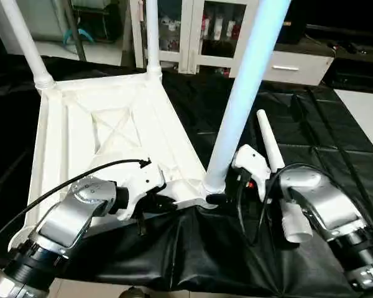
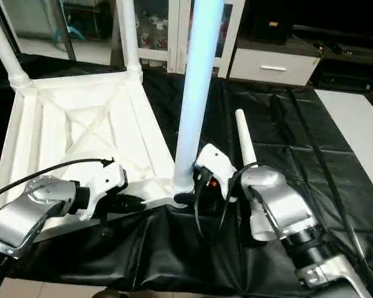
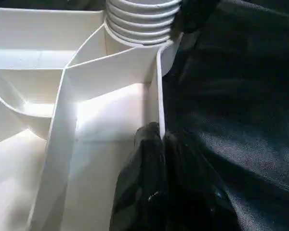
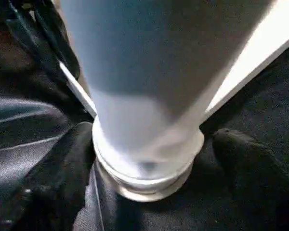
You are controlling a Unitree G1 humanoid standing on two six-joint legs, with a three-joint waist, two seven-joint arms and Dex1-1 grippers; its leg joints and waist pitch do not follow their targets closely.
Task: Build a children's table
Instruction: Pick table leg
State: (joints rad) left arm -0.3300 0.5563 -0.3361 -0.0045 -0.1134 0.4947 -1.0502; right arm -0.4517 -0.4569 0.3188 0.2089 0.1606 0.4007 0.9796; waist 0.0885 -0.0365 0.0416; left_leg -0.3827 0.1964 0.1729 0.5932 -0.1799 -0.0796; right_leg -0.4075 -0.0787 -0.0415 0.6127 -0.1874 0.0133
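Note:
The white tabletop (image 1: 68, 143) lies upside down on the black cover, ribs up. Two legs stand in its far corner sockets (image 1: 25, 37) (image 1: 152, 37). A third leg (image 1: 242, 93) stands upright in the near right socket. My right gripper (image 1: 219, 198) is open around that leg's ringed base, one black finger (image 4: 53, 183) on each side. My left gripper (image 1: 168, 202) is shut on the tabletop's near rim beside that socket, pinching the thin wall (image 3: 159, 86). The fourth leg (image 1: 270, 146) lies loose on the cover, partly under my right forearm.
The black cover (image 1: 323, 130) spreads wide to the right of the tabletop. A white glass-door cabinet (image 1: 205, 31) and a white drawer unit (image 1: 292, 65) stand behind. Pale floor (image 1: 367, 118) shows at the far right. The cover's front edge runs just below my arms.

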